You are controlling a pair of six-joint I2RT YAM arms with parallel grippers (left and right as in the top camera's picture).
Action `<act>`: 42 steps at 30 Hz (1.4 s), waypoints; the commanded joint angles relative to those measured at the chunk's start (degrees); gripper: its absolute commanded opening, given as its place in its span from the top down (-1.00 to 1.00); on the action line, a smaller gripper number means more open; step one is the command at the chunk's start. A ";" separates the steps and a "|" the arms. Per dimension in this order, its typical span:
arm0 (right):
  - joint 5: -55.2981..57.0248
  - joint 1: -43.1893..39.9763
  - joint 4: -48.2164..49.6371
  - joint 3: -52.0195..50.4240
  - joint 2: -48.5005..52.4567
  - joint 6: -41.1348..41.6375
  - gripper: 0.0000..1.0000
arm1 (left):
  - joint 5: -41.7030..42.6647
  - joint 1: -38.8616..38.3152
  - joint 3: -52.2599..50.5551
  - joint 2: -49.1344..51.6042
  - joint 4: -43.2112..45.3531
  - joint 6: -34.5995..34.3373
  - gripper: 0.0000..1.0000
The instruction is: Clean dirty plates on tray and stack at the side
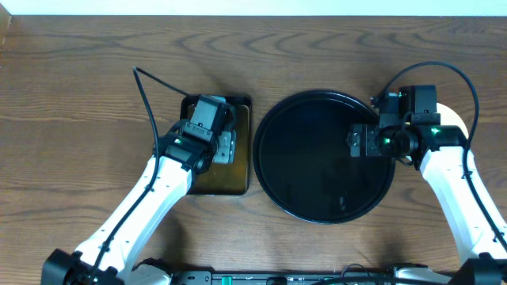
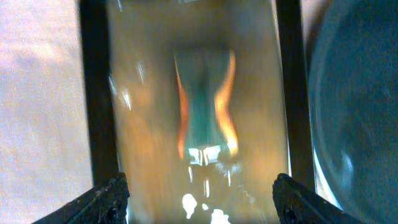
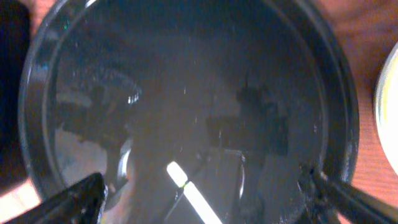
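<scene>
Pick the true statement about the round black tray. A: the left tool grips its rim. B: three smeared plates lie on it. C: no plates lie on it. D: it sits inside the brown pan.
C: the tray shows only bare glossy surface in the overhead and right wrist views; a pale plate lies off it, on the table past its right rim.

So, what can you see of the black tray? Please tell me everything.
The tray is large, round and glossy black, with a raised rim. It lies flat on the wooden table, just right of the brown pan. No plates are on it; its surface mirrors lights. The right gripper hangs open above its right side; it does not touch it.
</scene>
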 commanded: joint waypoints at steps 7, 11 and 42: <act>7.56 0.55 -10.36 1.38 -10.51 3.28 -0.98 | 4.50 1.62 0.94 -12.24 -17.35 -9.60 -0.51; 7.85 0.55 -11.10 -0.44 -18.03 3.98 -0.99 | 4.44 3.02 0.39 -19.87 -19.69 -11.04 -0.51; 11.15 0.55 -11.63 -6.73 -37.88 3.91 -0.99 | -10.19 3.08 -6.47 -48.83 -17.07 -18.32 -0.52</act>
